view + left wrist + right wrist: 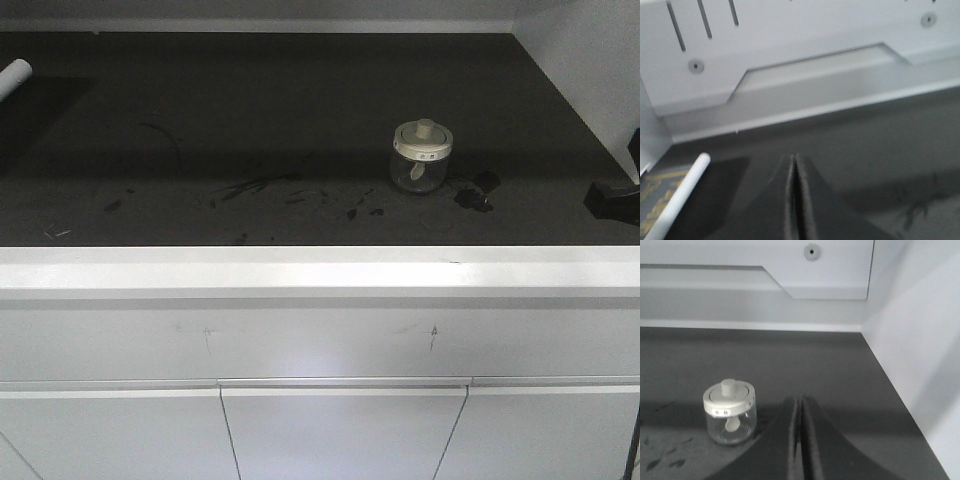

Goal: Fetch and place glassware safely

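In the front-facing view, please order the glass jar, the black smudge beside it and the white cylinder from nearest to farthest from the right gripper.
1. The black smudge, lying between the glass jar and the right gripper.
2. The glass jar, centre-right.
3. The white cylinder, far back left.

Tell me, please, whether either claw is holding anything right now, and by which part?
Nothing is held. The left claw and right claw are both shut empty; the glass jar stands free on the counter, apart from the right claw.
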### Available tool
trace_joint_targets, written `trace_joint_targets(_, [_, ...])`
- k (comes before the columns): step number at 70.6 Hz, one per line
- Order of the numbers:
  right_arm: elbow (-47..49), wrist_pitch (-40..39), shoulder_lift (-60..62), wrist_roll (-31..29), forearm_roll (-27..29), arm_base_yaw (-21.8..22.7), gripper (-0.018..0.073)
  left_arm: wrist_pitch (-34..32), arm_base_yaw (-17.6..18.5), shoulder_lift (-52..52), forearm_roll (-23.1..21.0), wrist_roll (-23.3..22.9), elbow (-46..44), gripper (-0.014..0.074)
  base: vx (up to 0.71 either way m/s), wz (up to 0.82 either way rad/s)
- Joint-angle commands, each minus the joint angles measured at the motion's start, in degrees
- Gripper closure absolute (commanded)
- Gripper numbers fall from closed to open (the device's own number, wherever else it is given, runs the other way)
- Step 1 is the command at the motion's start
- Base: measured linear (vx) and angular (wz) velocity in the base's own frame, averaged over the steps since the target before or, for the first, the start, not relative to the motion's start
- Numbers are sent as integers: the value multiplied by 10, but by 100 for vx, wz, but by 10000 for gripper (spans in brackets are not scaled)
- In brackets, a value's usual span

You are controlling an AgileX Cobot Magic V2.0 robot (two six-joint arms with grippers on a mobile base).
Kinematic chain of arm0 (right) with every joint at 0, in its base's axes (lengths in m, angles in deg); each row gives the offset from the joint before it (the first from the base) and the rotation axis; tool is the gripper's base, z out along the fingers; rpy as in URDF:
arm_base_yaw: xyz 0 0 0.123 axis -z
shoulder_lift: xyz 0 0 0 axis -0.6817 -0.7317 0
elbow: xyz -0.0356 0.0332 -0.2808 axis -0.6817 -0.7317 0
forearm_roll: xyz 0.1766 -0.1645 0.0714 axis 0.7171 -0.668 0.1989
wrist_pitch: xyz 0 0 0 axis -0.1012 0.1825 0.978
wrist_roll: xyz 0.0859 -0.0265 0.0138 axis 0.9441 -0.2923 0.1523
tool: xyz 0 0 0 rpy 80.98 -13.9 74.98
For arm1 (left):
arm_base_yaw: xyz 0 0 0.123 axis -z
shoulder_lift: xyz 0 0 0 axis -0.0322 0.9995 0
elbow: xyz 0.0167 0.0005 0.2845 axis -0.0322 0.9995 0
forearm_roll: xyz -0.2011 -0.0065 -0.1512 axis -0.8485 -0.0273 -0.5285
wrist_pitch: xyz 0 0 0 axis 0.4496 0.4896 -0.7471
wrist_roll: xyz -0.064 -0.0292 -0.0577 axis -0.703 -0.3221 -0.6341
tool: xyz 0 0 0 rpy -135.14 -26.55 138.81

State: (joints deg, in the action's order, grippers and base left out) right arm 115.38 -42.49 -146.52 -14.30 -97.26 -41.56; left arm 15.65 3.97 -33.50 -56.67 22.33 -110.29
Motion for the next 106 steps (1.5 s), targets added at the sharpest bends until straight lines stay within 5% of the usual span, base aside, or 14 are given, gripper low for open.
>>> trace_joint_targets(1, [16,-13,22,7,-4,3,560,7,0,-36,-2,-1,-1,603,0,0])
trace_joint_targets(50, [16,-9,23,9,-28,-57,560,31,0,-321,-42,-2,319,603,0,0])
trace_joint_targets(88, [16,-12,23,8,-28,-57,560,6,-1,-329,-50,-2,334,603,0,0])
trace_joint_targets(106, [17,-72,-18,8,-28,-57,558,6,-1,-329,-50,-2,334,603,0,0])
